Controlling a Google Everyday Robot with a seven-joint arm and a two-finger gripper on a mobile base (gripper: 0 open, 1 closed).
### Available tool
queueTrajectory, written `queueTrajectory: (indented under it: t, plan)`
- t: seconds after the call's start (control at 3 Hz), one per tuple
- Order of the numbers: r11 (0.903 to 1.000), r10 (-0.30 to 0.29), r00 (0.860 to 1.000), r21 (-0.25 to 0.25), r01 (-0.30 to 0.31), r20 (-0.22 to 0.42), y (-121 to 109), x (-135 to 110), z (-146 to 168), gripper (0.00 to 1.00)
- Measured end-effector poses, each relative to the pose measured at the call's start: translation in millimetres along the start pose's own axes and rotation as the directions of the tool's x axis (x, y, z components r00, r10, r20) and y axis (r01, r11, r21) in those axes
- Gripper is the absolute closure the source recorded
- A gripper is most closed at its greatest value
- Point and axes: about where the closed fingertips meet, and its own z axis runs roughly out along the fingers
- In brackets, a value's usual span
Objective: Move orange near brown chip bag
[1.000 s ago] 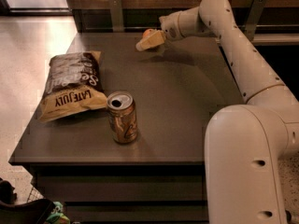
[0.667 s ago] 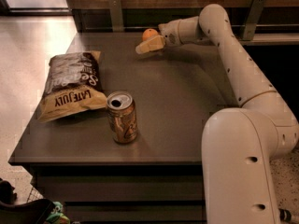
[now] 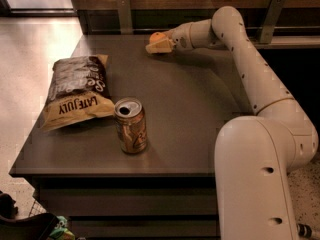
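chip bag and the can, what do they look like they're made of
The brown chip bag looks like thin glossy plastic or foil film: it is crinkled and catches light. The drink can looks like metal, probably aluminium: silvery rim and opened top, printed gold-brown wall. The gripper is far back on the table, by the orange.

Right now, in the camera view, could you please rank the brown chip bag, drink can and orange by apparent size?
1. brown chip bag
2. drink can
3. orange, though it lies farthest back, partly hidden by the gripper near the far edge of the table
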Motion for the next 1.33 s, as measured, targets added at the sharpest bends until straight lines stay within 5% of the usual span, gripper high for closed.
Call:
queueTrajectory:
  t: [0.67,1.0,1.33]
  plan:
    - [0.9999,0.002,1.0,-0.011,-0.002,-0.002,3.6,1.7,7.9,0.85]
    - [0.9999,0.003,1.0,-0.016,-0.003,-0.004,5.2,2.4,11.4,1.0]
    - [0.9998,-0.015,0.999,-0.01,0.015,-0.029,9.4,-6.5,2.1,1.0]
